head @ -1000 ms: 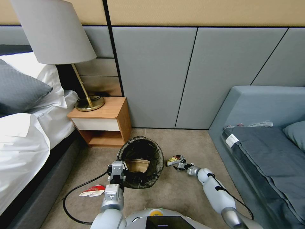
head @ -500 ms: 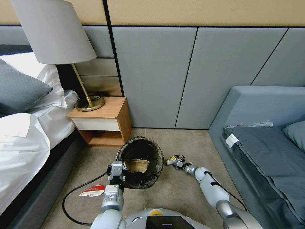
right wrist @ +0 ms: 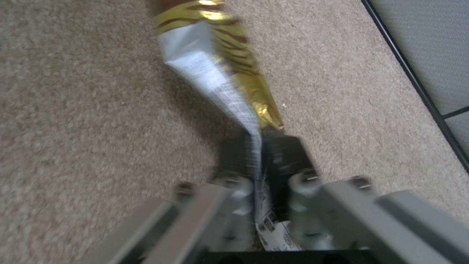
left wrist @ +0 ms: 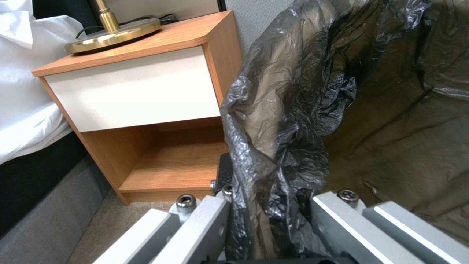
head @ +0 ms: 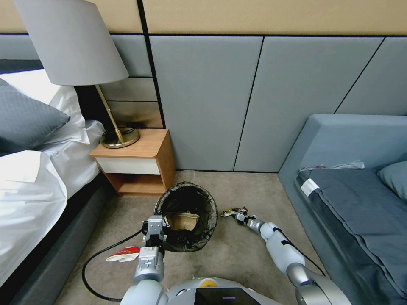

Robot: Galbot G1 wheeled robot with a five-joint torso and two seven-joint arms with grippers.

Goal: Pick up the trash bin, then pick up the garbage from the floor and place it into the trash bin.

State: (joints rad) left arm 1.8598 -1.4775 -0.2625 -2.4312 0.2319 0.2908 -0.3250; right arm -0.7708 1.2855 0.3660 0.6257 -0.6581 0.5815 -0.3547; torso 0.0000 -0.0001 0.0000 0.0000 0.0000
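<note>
The trash bin [head: 186,217], lined with a crinkled black bag, is in front of me on the carpet. My left gripper [head: 155,232] is shut on its left rim, and the bag [left wrist: 278,154] is pinched between the fingers [left wrist: 205,220]. A tan piece [head: 183,220] lies inside the bin. To the right of the bin, my right gripper [head: 238,216] is shut on a gold-and-silver wrapper [head: 230,211]. This piece of garbage [right wrist: 225,73] still lies on the carpet. A red-and-white pack [head: 124,254] lies on the floor to the left of my left arm.
A wooden nightstand [head: 142,163] with a brass lamp [head: 118,137] stands just behind the bin. The bed [head: 38,186] runs along the left and a grey sofa [head: 356,199] along the right. A black cable [head: 87,267] loops on the carpet near the pack.
My right gripper, with the wrapper in it, has shifted slightly away from me and the forearm has drawn in. The bin and the left gripper stay put.
</note>
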